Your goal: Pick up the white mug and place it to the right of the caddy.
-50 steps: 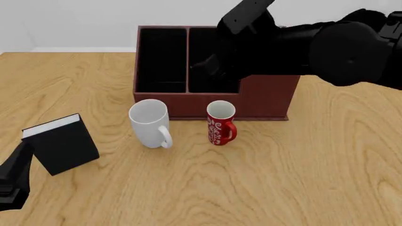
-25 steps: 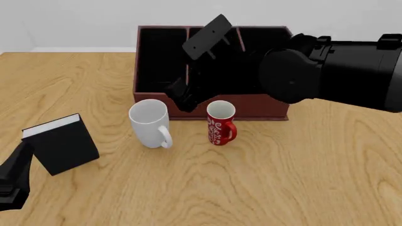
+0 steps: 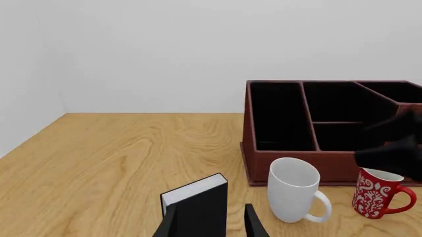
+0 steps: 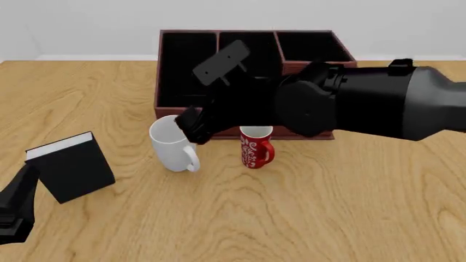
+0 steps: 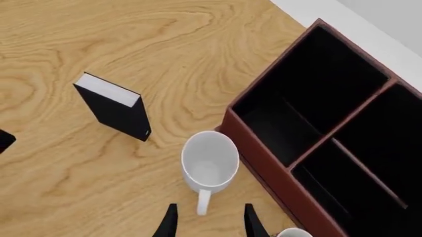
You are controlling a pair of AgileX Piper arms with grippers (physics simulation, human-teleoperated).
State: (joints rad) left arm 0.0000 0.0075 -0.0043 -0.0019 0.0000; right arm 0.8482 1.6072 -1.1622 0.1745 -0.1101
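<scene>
I hold the right gripper (image 5: 205, 223) spread above the white mug (image 4: 173, 143), fingers straddling its handle for a grasp. The caddy (image 4: 313, 117) lies just beyond. The left gripper (image 3: 209, 224) idles open near the book (image 4: 71, 165).

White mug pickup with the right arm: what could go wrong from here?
1. The red mug stands close beside the white mug, right under the right arm, which could knock it over.
2. The right claw is open over the handle, not the body; a handle-only grip might slip.
3. The caddy wall sits just behind, leaving little room.
</scene>
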